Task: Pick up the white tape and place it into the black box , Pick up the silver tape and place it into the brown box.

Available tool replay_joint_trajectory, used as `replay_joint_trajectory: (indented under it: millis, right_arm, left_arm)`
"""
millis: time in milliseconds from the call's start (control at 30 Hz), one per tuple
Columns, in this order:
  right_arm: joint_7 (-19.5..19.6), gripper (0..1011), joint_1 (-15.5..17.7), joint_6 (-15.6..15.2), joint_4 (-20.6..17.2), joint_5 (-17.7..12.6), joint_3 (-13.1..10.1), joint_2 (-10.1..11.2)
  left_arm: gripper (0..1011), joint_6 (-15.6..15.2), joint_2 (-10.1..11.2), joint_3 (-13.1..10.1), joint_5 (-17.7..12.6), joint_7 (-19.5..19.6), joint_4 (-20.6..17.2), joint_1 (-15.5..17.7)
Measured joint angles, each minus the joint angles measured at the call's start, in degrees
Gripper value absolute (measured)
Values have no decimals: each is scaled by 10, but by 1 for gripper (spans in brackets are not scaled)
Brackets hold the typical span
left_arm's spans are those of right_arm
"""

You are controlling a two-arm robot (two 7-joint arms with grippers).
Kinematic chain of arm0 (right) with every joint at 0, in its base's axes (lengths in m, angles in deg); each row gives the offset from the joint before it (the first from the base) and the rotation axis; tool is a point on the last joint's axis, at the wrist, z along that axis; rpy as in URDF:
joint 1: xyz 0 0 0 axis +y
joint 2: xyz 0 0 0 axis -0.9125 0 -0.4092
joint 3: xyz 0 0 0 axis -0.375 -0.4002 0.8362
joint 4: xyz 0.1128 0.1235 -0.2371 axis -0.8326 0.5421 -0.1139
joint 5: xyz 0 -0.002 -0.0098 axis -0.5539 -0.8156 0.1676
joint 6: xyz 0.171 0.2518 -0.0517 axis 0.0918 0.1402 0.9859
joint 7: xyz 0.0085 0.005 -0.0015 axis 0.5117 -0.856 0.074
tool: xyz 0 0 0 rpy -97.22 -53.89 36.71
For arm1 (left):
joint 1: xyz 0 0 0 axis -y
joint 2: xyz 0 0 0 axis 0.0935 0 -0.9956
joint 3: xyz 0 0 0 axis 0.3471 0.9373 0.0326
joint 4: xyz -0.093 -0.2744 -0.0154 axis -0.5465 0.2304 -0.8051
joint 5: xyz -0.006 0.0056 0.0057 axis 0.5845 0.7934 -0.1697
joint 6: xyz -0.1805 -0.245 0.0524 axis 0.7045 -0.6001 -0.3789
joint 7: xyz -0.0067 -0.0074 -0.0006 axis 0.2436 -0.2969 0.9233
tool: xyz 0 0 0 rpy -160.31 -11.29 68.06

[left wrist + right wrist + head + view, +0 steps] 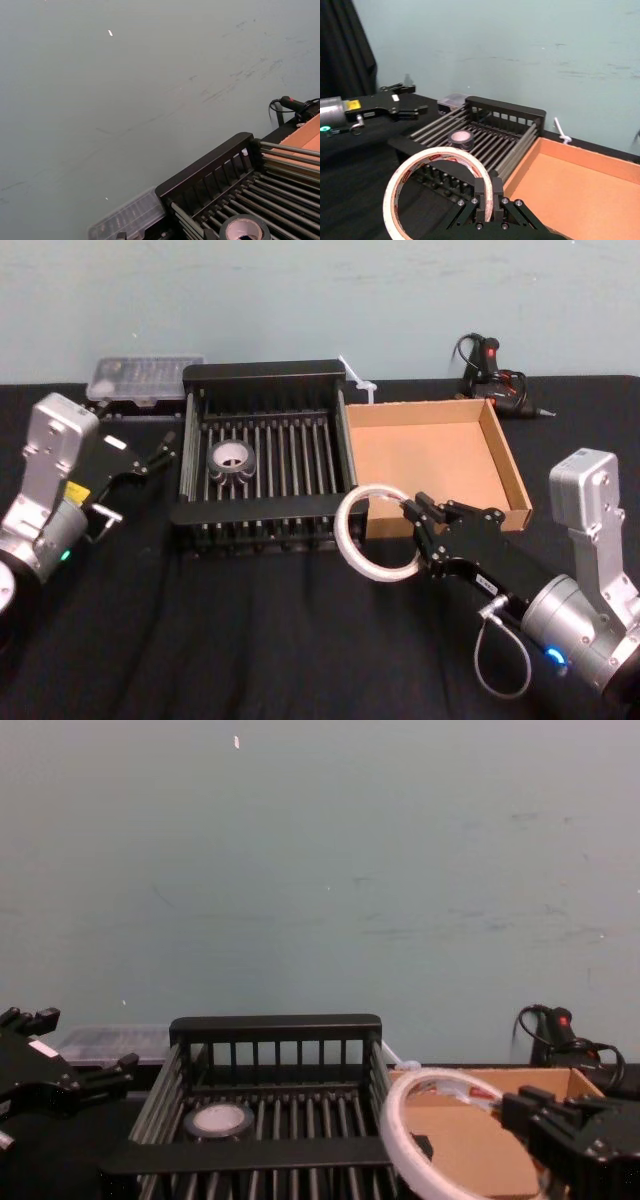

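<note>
At the left edge of the black tabletop (250, 640) we see the left gripper (150, 462), raised just beside the black box's left wall, its fingers spread apart and holding nothing. Behind it, near the far left edge of the table, lies a clear plastic case (140, 378) with small parts inside.

The black box (262, 373) stands at the middle of the table toward the far edge, its slatted floor open to us. On that floor, toward the box's left side, the silver tape (232, 457) lies flat, a small dark-rimmed roll with a pale core. It touches neither gripper.

Right of the black box and touching its right wall sits the brown box (510, 465), its flat floor bare. A white cable tie (355, 378) lies at the far corner where the two boxes meet, and a black tool with a cord (492, 375) lies at the far right edge of the table.

The white tape (368, 540), a large pale ring, hangs upright in the air over the gap between the near right corner of the black box and the near left corner of the brown box. The right gripper (412, 528) reaches in from the right and pinches the ring's right side between its fingers, one inside the ring and one outside.
</note>
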Motion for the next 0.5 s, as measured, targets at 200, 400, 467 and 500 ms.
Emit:
replay_joint_trajectory:
  millis: [200, 400, 467, 500]
  right_arm:
    - [14, 95, -11, -10, 17, -14, -11, -13]
    - [28, 95, -34, -25, 41, -28, -24, -25]
    - [33, 95, -43, -28, 49, -29, -27, -28]
    - [35, 95, -46, -30, 52, -30, -29, -29]
  left_arm:
    - [1001, 0, 0, 0, 0, 0, 0, 0]
    - [1001, 0, 0, 0, 0, 0, 0, 0]
    - [1001, 0, 0, 0, 0, 0, 0, 0]
    - [1001, 0, 0, 0, 0, 0, 0, 0]
